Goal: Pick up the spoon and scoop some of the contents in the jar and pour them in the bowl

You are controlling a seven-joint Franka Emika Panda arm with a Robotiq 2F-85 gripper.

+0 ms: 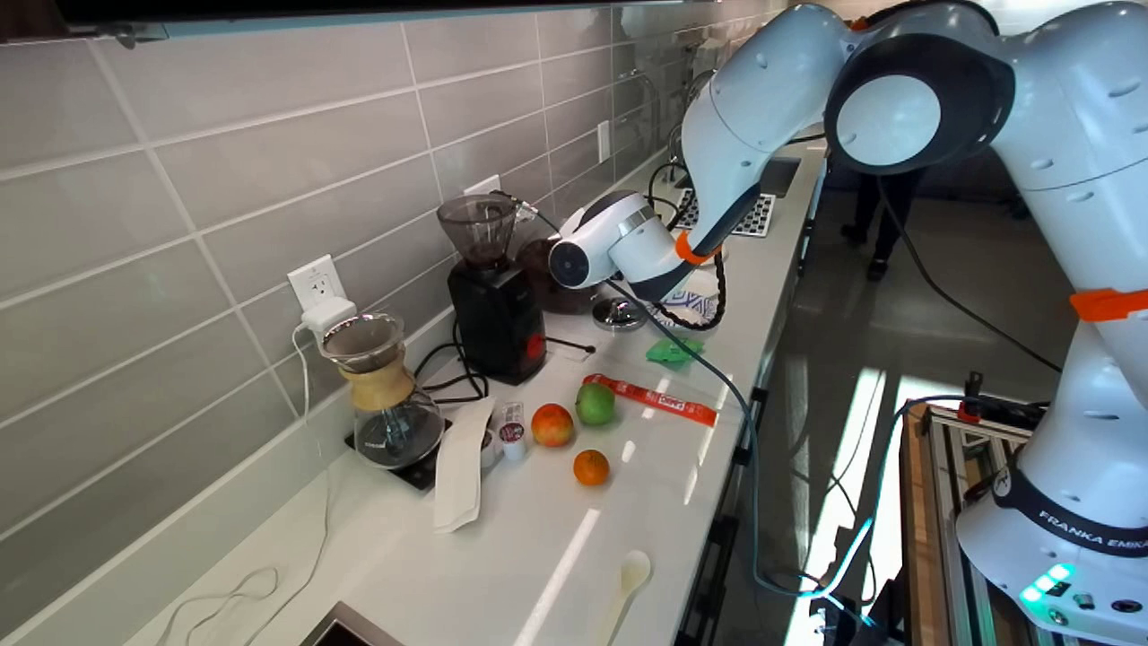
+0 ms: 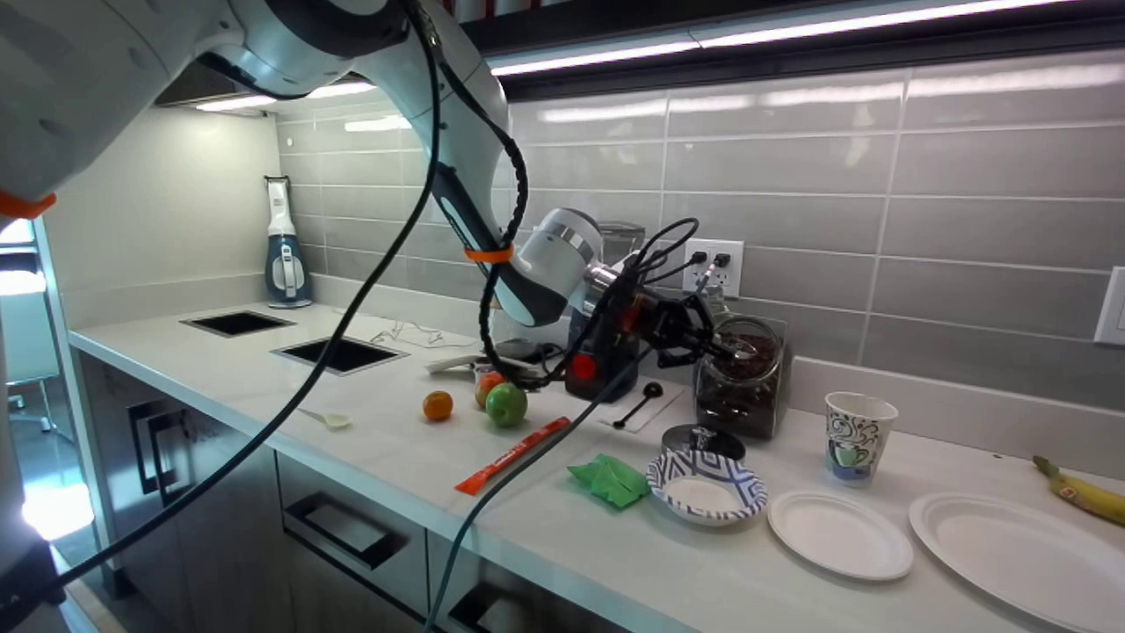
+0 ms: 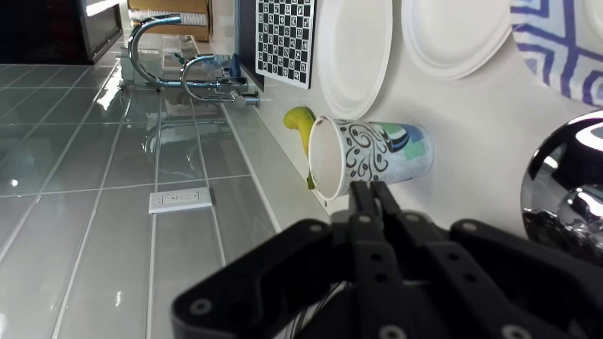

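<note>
Wrist view: the gripper (image 3: 369,188) is squeezed together, and I can't tell if it holds anything. The bowl (image 3: 560,47) with blue lines is at 2 o'clock from it

In an exterior view, the jar (image 2: 738,406) is at 5 o'clock from the gripper and very near. One bump on the glass might tip it and spill what's inside

In an exterior view, a pale spoon (image 1: 631,579) lies at 6 o'clock from the arm's wrist (image 1: 619,238). If the gripper has no spoon, it can't scoop
</note>
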